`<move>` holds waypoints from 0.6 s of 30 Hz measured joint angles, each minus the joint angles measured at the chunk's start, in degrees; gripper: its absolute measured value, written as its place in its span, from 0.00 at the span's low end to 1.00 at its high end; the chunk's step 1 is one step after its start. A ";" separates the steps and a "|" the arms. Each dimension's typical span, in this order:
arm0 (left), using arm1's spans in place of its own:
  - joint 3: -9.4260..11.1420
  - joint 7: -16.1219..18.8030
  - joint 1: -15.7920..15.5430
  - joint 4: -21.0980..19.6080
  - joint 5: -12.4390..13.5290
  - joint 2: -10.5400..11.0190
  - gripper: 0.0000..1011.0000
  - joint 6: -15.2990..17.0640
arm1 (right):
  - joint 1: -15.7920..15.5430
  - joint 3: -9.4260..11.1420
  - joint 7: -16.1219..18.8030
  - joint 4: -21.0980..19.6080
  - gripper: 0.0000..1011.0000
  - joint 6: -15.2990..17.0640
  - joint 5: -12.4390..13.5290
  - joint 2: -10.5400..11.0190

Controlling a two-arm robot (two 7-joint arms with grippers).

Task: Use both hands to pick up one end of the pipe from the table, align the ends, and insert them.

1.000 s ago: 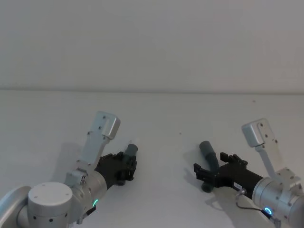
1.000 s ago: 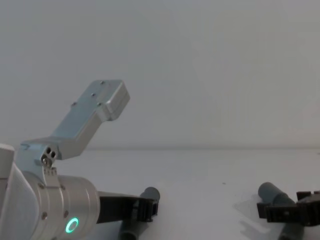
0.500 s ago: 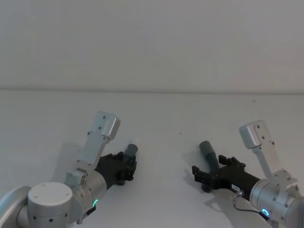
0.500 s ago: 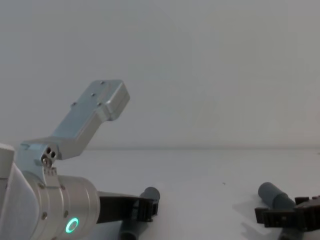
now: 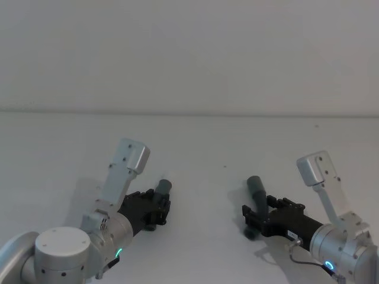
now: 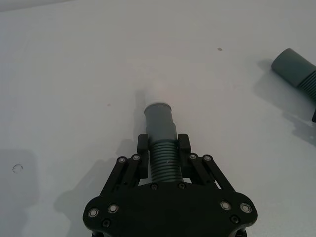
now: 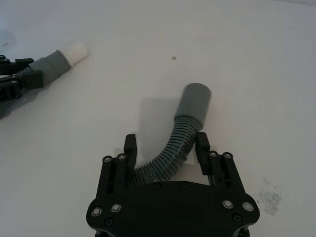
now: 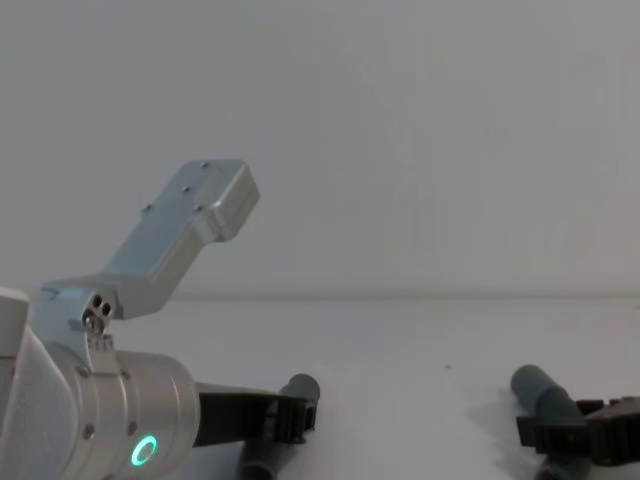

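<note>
1. Head view: the counter [image 5: 195, 142] runs white and flat to a straight back edge, where it meets the plain wall [image 5: 189, 53]. The left tool [image 5: 157, 206] sits low on the left side, clenched on the left hose piece [image 5: 163, 186], whose cuff points away toward the middle. The right tool [image 5: 260, 214] lies low on the right side, across the right hose piece [image 5: 256, 187]. A wide stretch of open counter separates the two pieces, with one dark speck [image 5: 224, 166] in it. More open surface reaches behind them to the back edge.
2. Left wrist view: the left tool's fingers [image 6: 143, 148] press both sides of the ribbed part, just behind the smooth grey cuff. The other piece's cuff shows well apart across white counter.
3. Right wrist view: the right tool is closing, its jaws still partly open and straddling the bent ribbed part. One finger is just beside the ribs and the other stands apart from them. The open cuff [image 7: 196, 100] lies on the counter beyond the fingertips. Farther off, the white tip [image 7: 75, 51] of the left hose piece juts from its grey cuff.
4. Chest view: the left arm looms at the left edge, its green ring light [image 8: 145, 450] glowing. Its hose cuff tilts upward past the fingers. The right tool sits in the lower right corner, and the right hose piece's cuff rises from it. Open counter lies between the two, with the wall behind.
</note>
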 joint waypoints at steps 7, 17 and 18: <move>0.00 0.00 0.00 0.00 0.00 0.00 0.33 0.00 | -0.03 0.00 0.00 0.03 0.50 0.05 -0.06 -0.09; 0.00 0.00 0.00 0.00 0.00 0.00 0.33 0.00 | -0.04 0.00 0.01 0.03 0.18 0.09 -0.12 -0.15; 0.00 0.00 0.00 0.00 0.00 0.00 0.33 0.00 | -0.04 0.00 0.01 0.03 0.16 0.09 -0.13 -0.15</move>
